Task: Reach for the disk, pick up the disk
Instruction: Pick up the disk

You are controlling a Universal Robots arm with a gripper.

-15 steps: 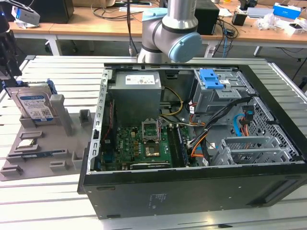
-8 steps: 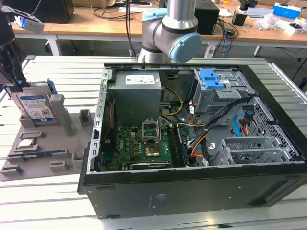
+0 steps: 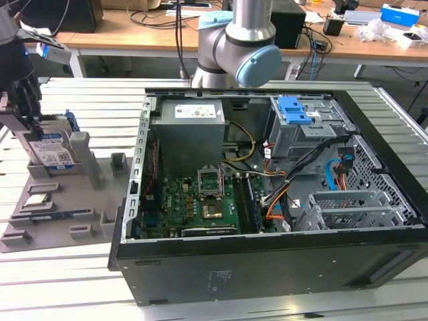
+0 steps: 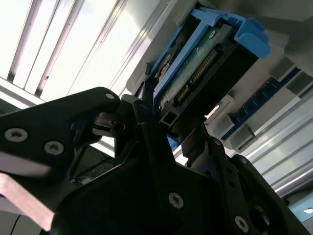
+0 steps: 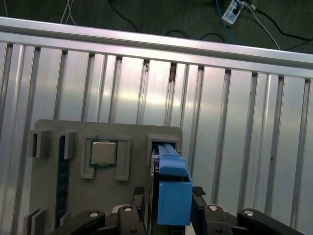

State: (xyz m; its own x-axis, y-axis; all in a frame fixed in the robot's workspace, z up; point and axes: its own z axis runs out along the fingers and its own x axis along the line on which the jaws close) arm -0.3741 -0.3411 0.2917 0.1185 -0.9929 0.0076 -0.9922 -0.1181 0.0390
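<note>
Disk [image 5: 172, 176], flat rectangular silver metal hard drive with blue plastic side rails: standing on edge in grey plastic holder tray [image 5: 139, 133], sitting between the two sides of black claw [image 5: 168, 193]. Claw straddling it; clamped or merely flanking, cannot tell.

Bright even light, some glare

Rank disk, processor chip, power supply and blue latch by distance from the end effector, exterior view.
1. Disk, at the end effector.
2. Processor chip, same tray.
3. Power supply, inside the case.
4. Blue latch, farther toward the exterior view's right.
</note>
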